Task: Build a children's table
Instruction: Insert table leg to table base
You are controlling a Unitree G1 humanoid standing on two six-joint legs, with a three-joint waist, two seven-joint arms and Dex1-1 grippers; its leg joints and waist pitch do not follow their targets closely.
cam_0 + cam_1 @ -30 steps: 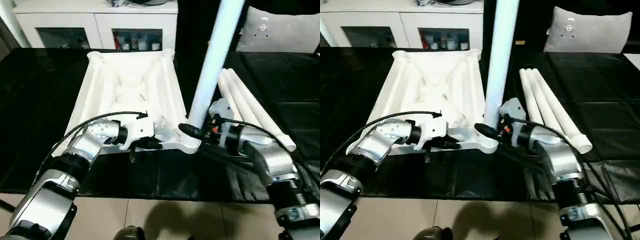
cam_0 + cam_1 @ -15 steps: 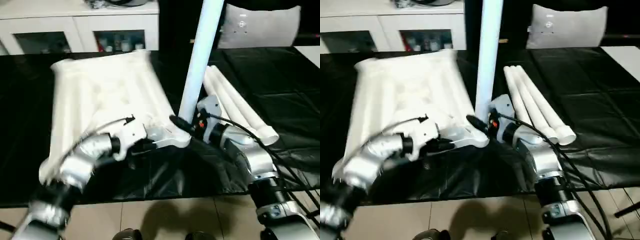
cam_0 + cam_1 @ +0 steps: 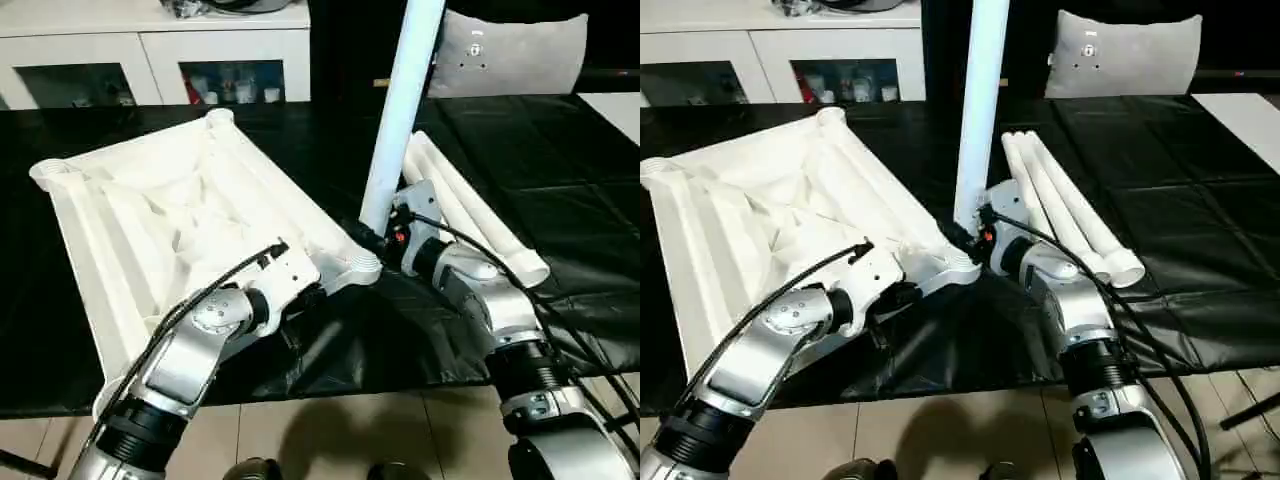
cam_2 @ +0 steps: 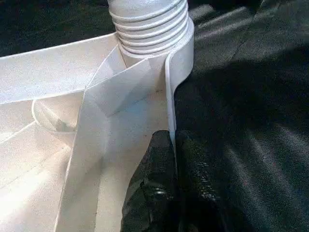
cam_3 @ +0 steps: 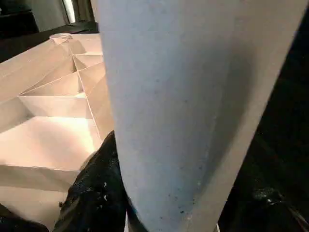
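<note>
The children's table top [image 3: 150, 220] lies upside down on the black worktable, ribs up and turned at an angle. A white leg [image 3: 402, 110] stands upright in its near corner socket [image 3: 362, 266]; the threaded end [image 4: 149, 24] sits in the socket. My left gripper [image 3: 310, 295] is shut on the top's rim just beside that socket, its fingers [image 4: 159, 159] pinching the thin wall. My right gripper [image 3: 372, 240] is shut on the leg's base, with a black finger [image 5: 91, 193] on each side of the tube.
Three spare white legs [image 3: 470, 215] lie side by side to the right of the standing leg. The black-covered worktable [image 3: 570, 160] ends close to me, with tiled floor below. A white cabinet [image 3: 150, 60] and a grey cushion [image 3: 510, 50] stand behind.
The table top has swung round about the corner that holds the leg, its far end going left. My left arm followed it; the leg stays upright in my right gripper. The camera shifted too.
</note>
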